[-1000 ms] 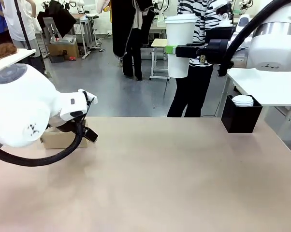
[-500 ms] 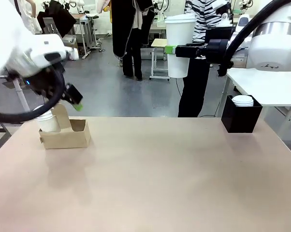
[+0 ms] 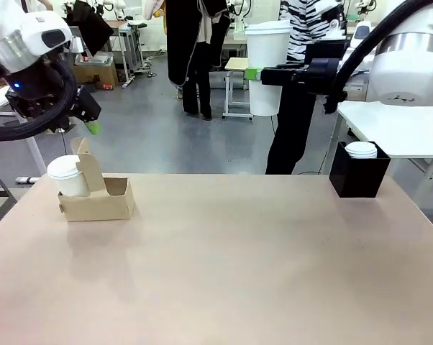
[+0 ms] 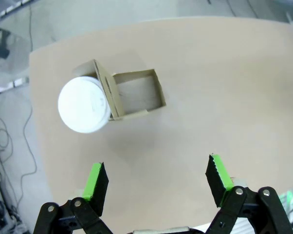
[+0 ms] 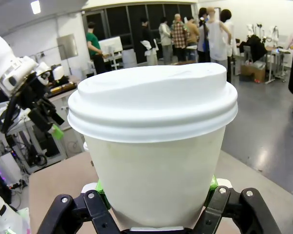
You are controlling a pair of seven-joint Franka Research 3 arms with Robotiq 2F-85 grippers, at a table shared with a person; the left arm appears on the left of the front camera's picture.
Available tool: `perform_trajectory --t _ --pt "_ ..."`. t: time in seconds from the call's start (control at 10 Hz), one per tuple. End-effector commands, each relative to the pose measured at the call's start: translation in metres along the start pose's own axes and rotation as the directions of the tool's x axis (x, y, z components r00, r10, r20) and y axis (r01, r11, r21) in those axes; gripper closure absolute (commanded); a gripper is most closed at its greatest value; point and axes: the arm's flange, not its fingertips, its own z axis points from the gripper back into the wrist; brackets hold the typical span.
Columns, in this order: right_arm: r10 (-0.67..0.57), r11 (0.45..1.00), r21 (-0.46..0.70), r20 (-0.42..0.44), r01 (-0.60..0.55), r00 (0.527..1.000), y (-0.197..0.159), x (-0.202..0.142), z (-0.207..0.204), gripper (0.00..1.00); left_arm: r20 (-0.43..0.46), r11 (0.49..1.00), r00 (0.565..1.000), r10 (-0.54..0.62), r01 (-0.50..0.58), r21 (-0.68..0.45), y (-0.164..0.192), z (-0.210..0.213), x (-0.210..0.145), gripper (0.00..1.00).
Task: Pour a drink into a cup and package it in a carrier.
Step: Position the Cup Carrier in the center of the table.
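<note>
Since the earlier frame the left gripper (image 4: pixel 156 176) has risen away from the carrier (image 3: pixel 105 203) and now hangs above it, a little to its left. Its jaws stand wide apart and hold nothing. A lidded cup (image 3: pixel 67 177) sits in the carrier, on the left side of the upright handle as the front view shows it; the hole on the other side of the handle is free. I judge that this cup is already packaged and that the left arm has finished its release.

The right gripper (image 3: pixel 265 74) has not moved. It is closed on a second cup (image 3: pixel 268 47), also lidded, and holds it upright, high above and far to the right of the carrier. This cup probably goes next into the free hole.

A black box (image 3: pixel 359 180) with a stack of lids (image 3: pixel 361 150) stands far right of the carrier, on the table (image 3: pixel 238 259). Nothing lies on the table between them. However, the left arm hangs near above the carrier and may stand in the way.
</note>
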Motion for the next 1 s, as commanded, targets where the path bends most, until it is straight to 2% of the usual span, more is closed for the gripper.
perform_trajectory --t 0.0,0.1,0.2,0.4,0.5,0.6,0.7,0.9 --pt "0.002 1.000 -0.012 0.012 -0.002 1.000 0.000 0.004 -0.005 0.20 0.041 0.995 0.997 0.072 -0.074 0.062 -0.016 -0.016 0.009 0.00" --pt "0.002 1.000 -0.012 0.012 -0.002 1.000 0.000 0.004 -0.005 0.20 0.019 0.995 0.996 0.092 -0.093 0.042 -0.018 -0.019 0.009 0.00" --pt "0.002 1.000 -0.012 0.012 -0.002 1.000 0.000 0.004 -0.005 0.20 0.015 0.999 0.999 0.040 -0.040 0.017 -0.003 -0.012 0.006 0.00" --pt "0.002 1.000 -0.012 0.012 -0.002 1.000 0.000 0.004 -0.005 0.20 0.015 0.999 0.999 0.040 -0.040 0.017 -0.003 -0.012 0.006 0.00" --pt "0.002 1.000 -0.012 0.012 -0.002 1.000 0.000 0.004 -0.005 0.20 0.016 0.998 0.998 0.063 -0.063 0.022 -0.010 -0.021 0.008 0.00" --pt "0.002 1.000 -0.012 0.012 -0.002 1.000 0.000 0.004 -0.005 0.20 -0.025 0.993 0.993 0.114 -0.114 0.005 0.000 -0.036 0.023 0.00" --pt "0.002 1.000 -0.012 0.012 -0.002 1.000 0.000 0.004 -0.005 0.20 -0.003 0.984 0.984 0.176 -0.176 0.010 0.010 -0.046 0.035 0.00" --pt "0.002 1.000 -0.012 0.012 -0.002 1.000 0.000 0.004 -0.005 0.20 -0.052 0.981 0.979 0.195 -0.194 0.028 0.018 -0.061 0.051 0.00"
